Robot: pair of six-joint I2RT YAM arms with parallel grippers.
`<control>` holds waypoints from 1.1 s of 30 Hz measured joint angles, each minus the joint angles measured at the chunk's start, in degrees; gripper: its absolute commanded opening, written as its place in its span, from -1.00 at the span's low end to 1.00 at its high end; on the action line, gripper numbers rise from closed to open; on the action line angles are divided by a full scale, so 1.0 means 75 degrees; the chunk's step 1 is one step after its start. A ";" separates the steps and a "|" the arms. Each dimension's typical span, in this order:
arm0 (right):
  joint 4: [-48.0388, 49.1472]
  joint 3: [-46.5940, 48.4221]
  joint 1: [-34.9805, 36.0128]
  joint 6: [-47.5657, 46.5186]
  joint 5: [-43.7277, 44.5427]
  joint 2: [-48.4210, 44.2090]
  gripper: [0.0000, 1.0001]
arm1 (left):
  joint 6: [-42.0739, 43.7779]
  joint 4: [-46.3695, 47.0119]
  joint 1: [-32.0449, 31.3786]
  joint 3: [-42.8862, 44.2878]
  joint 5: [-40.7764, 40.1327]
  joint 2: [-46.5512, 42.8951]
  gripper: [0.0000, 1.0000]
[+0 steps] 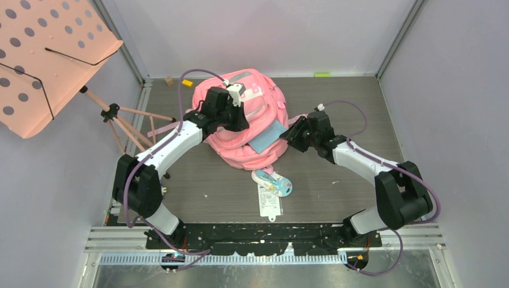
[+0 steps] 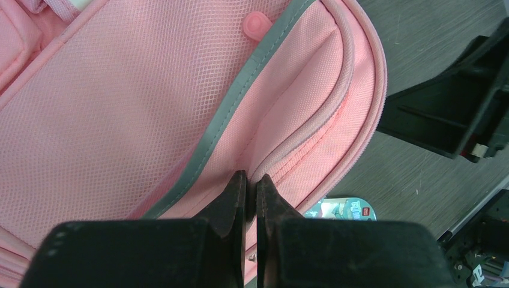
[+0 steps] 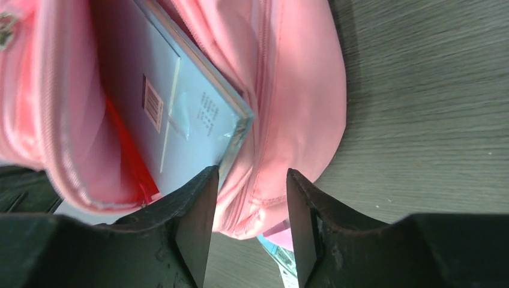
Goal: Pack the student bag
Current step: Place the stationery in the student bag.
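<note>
**Figure. Packing the bag, book-insertion step (overhead and two wrist views).**

The student bag (image 1: 259,90) lies at the middle of the bench (image 1: 354,102), nearer its far edge. It sits between the two arms, with its opening turned toward the right arm. The left jaws are closed to a hairline on the piped rim of that opening, apparently pinching the fabric and holding the mouth up. The right jaws stand about half apart and grip nothing. They straddle the pink lower lip of the opening, just beside the protruding corner of the book (image 3: 180,102). The book is pale blue with a barcode on its cover and sits partly inside the bag. Something red-orange (image 3: 129,159) lies beneath it in the compartment, and what it is cannot be told.

*Step in hand (judged):* seating the book fully. The left jaws should hold the rim raised and taut so the mouth does not collapse. The right jaws should push on the book's exposed edge, along its length. They should stay clear of the fabric lip, which could fold inward and jam the corner.

*Count:*
- One bag.
- One book.
- Two overlapping packets (image 1: 272,187), on the bench on the near side of the bag and not yet packed.
- One perforated music stand (image 1: 48,54), at the far left.
- Three small pieces along the far edge: a tan piece (image 1: 170,80), a yellow piece (image 1: 187,83) and a green piece (image 1: 322,74).
</note>
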 measured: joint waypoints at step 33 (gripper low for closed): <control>0.2305 0.2011 0.1259 0.0128 0.0562 0.3171 -0.41 | -0.0070 -0.0102 0.0093 0.0012 0.0003 -0.0009 -1.00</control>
